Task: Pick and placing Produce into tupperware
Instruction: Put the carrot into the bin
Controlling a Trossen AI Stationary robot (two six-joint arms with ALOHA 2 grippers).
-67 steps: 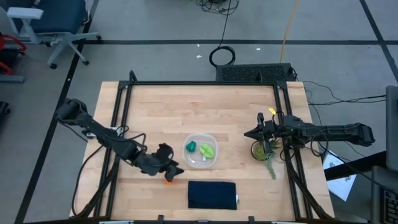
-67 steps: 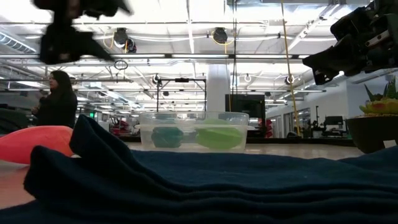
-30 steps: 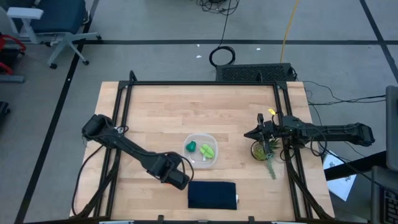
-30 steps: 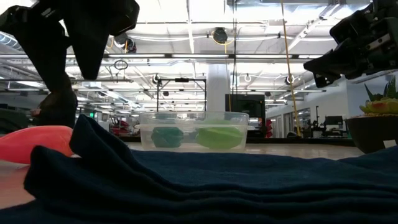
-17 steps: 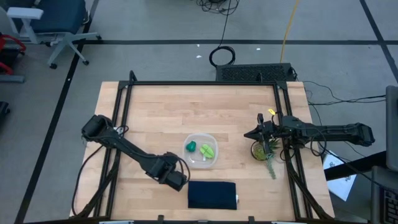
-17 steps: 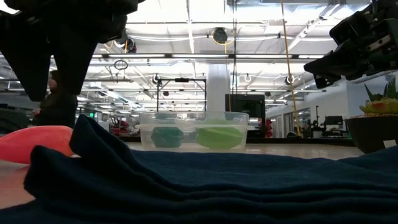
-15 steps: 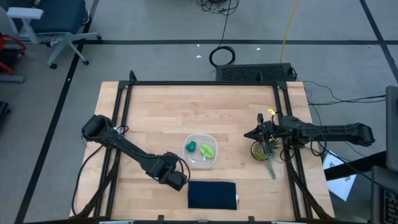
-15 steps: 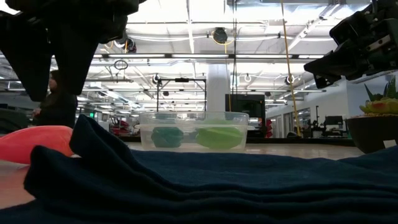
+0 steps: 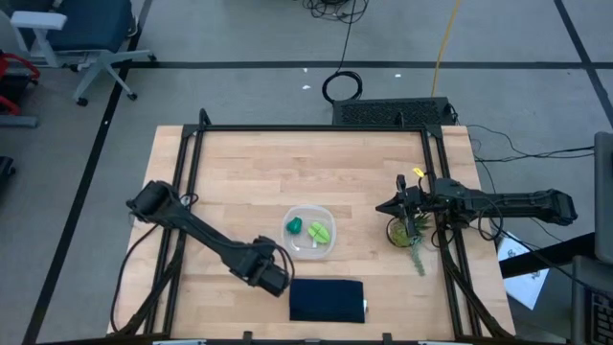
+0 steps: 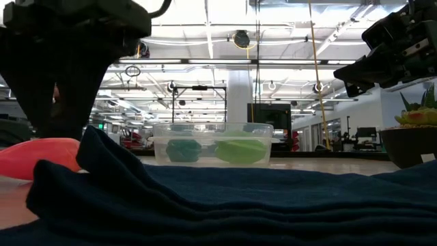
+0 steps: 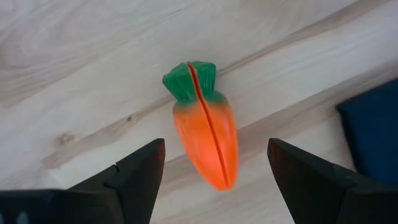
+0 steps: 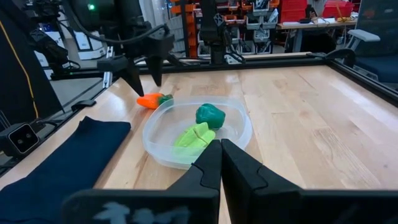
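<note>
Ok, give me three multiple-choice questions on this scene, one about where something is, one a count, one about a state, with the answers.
1. Where is the carrot?
A. in the container
B. on the table between the left gripper's fingers
C. on the dark cloth

2. How many toy foods lie in the container?
A. one
B. two
C. three

3. How is the left gripper set?
A. open
B. shut on the carrot
C. shut on the cloth

Answers: 1 B, the left wrist view shows it on the wood between the fingers. 2 B, a dark green piece and a yellow-green piece. 3 A, both fingers stand clear of the carrot.
</note>
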